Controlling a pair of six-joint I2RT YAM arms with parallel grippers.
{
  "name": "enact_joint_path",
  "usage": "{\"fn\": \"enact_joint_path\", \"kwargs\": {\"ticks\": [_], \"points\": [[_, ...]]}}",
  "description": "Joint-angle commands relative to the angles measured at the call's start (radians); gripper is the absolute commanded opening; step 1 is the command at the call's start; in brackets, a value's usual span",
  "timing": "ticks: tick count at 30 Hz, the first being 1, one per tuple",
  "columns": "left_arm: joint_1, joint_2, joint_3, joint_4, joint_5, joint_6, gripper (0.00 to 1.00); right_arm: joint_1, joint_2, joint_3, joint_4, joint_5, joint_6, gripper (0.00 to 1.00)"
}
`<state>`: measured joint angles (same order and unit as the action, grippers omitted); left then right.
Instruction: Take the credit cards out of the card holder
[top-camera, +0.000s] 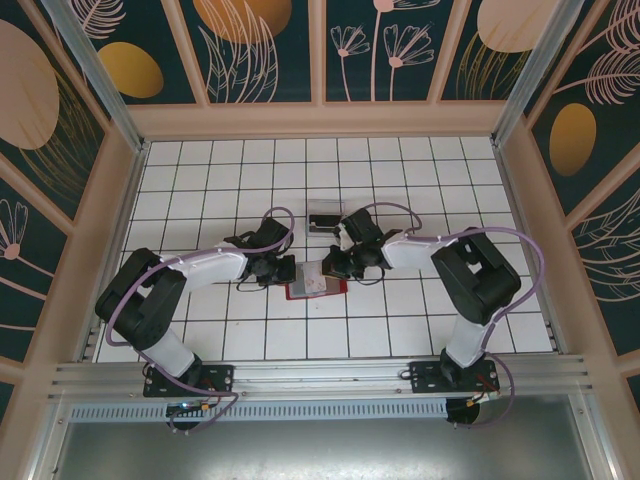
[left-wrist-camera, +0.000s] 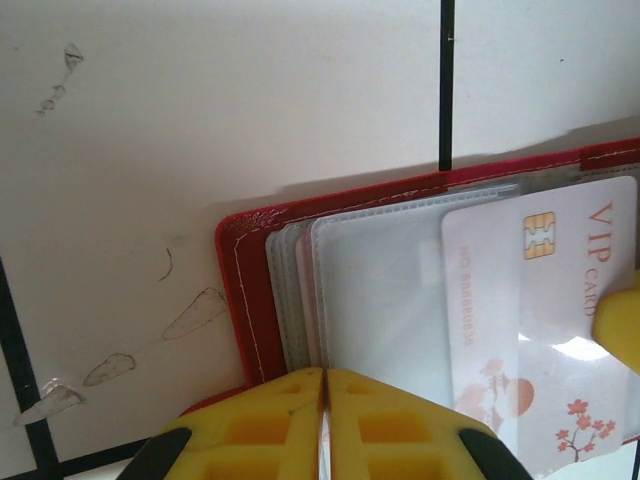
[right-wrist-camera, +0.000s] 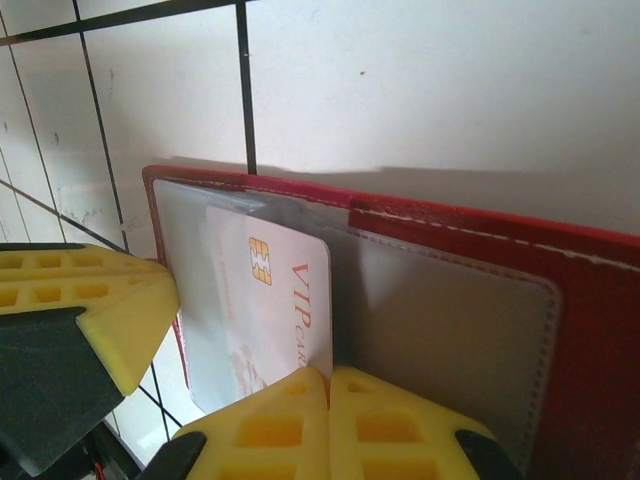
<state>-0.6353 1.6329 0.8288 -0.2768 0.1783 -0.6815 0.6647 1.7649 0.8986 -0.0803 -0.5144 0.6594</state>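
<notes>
Left gripper (left-wrist-camera: 322, 378) clamped the edge of the open wallet (left-wrist-camera: 245, 300); right gripper (right-wrist-camera: 328, 375) pinched a pale card (right-wrist-camera: 290, 290) lying in the sleeve (right-wrist-camera: 185, 240) just ahead of it.

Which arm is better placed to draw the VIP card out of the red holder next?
Right. The right claw is shut on the edge of the VIP card, apparently gripping it, while the left claw is shut on the opposite edge of the card holder, likely steadying it.

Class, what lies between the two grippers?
The open red card holder, with a pale VIP card among its sleeves; seen in the top view and both wrist views.
</notes>
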Motion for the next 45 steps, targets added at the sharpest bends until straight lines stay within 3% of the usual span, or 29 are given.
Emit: {"fn": "enact_joint_path", "kwargs": {"ticks": [1,16,23,32,36,45], "points": [[0.000,0.032,-0.013,-0.067,-0.064,0.017,0.12,-0.020,-0.045,-0.023,-0.062,0.062,-0.026,0.07],[-0.001,-0.004,0.042,-0.054,-0.074,0.029,0.13,-0.039,-0.171,0.041,-0.161,0.099,-0.054,0.02],[-0.001,-0.037,0.074,-0.065,-0.091,0.040,0.15,-0.064,-0.208,0.121,-0.252,0.160,-0.172,0.01],[-0.001,-0.083,0.071,-0.049,-0.130,0.042,0.18,-0.085,-0.184,0.307,-0.375,0.305,-0.635,0.00],[0.000,-0.091,0.068,-0.043,-0.136,0.044,0.18,-0.107,-0.134,0.424,-0.424,0.240,-0.873,0.00],[0.000,-0.091,0.065,-0.030,-0.128,0.055,0.19,-0.105,0.002,0.612,-0.557,0.331,-1.439,0.00]]}}
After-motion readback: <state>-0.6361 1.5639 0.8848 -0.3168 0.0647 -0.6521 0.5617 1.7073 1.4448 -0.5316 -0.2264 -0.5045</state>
